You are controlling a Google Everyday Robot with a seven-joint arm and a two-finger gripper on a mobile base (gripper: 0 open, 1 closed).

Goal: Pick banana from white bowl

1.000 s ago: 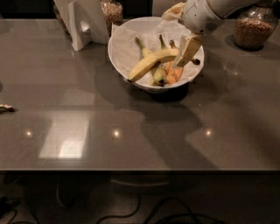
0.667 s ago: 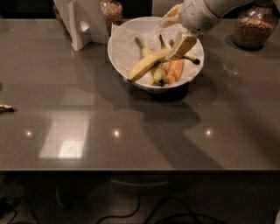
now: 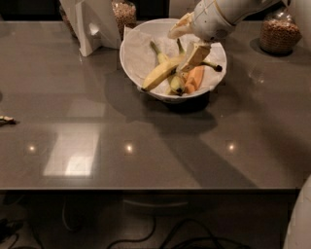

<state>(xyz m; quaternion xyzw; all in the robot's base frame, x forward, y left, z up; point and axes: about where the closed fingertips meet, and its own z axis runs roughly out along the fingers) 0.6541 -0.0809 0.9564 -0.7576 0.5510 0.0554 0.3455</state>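
Observation:
The white bowl (image 3: 132,57) with crinkled paper lining stands on the dark grey table at the back middle. In it the long bright yellow banana (image 3: 158,75) lies slanted, its dark tips at the lower left and at the right rim. A shorter greenish banana (image 3: 175,83) and an orange-coloured fruit (image 3: 195,79) lie beside it. My gripper (image 3: 193,57) reaches down from the upper right into the bowl, right over the middle of the long banana and touching or nearly touching it. It hides part of that banana.
A white upright object (image 3: 93,23) and a glass jar (image 3: 125,11) stand behind the bowl to the left. A jar of brown grains (image 3: 278,35) stands at the back right. A small object (image 3: 6,119) lies at the left edge. The table's front edge (image 3: 146,187) runs across below.
My gripper has shifted a little to the left inside the bowl, from over the orange fruit toward the middle of the long banana. The fruit has not visibly moved.

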